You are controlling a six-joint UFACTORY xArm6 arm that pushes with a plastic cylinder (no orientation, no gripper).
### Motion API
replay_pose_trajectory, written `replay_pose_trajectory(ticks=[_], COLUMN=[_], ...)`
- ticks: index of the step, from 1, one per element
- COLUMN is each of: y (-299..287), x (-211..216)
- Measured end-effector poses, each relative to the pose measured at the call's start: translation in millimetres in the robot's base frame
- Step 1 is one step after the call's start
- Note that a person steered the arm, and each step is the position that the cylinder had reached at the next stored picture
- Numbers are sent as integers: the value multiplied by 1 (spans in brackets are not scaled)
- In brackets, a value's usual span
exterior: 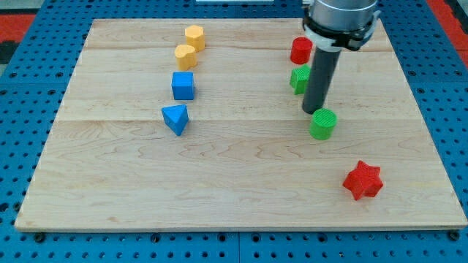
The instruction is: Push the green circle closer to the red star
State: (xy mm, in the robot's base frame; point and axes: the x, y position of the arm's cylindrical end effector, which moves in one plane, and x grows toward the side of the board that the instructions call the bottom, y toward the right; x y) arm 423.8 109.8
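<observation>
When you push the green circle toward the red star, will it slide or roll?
The green circle stands on its flat end, so it probably slides, not rolls. It looks short and wide, so tipping seems unlikely. My tip touches its upper-left edge; being round, it may slip sideways off the line to the red star.

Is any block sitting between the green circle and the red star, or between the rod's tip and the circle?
Nothing visible blocks either path. My tip sits just above and left of the green circle in the view, about touching it. Only bare board lies between the circle and the red star, toward the view's lower right.
</observation>
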Motion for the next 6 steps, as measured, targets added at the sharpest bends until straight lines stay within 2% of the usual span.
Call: replay_pose_trajectory(ticks=[1, 3, 6], y=[-24, 19, 37], x=[3, 25, 44])
